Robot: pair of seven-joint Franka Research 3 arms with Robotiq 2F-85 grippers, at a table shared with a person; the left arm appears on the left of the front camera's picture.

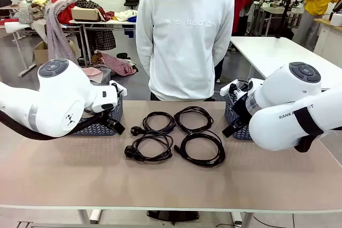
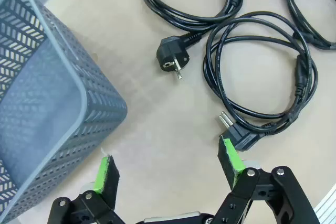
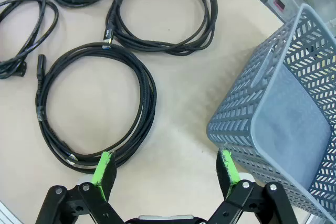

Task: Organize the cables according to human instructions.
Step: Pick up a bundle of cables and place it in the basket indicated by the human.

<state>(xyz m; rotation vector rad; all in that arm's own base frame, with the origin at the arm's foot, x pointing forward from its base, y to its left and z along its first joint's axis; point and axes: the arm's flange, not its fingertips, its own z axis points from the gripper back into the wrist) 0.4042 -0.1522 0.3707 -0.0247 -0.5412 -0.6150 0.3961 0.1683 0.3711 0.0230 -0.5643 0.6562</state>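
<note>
Four coiled black cables lie in a two-by-two group at the middle of the table: back left [image 1: 165,129], back right [image 1: 206,126], front left [image 1: 152,157], front right [image 1: 206,162]. My left gripper [image 1: 115,125] hovers left of them, open and holding nothing. In the left wrist view the left gripper [image 2: 168,163] spans bare table, with a plug [image 2: 241,136] of the nearest cable just beyond its right pad [image 2: 229,156]. My right gripper [image 1: 232,127] hangs right of the group. In its own view the right gripper [image 3: 165,163] is open, a coil [image 3: 149,98] lying by its left pad [image 3: 104,164].
A grey mesh basket [image 1: 104,126] stands behind my left gripper, another basket [image 1: 235,121] by my right one. The left basket [image 2: 79,98] and the right basket [image 3: 252,108] look empty in the wrist views. A person [image 1: 184,36] in a white sweater stands at the far edge.
</note>
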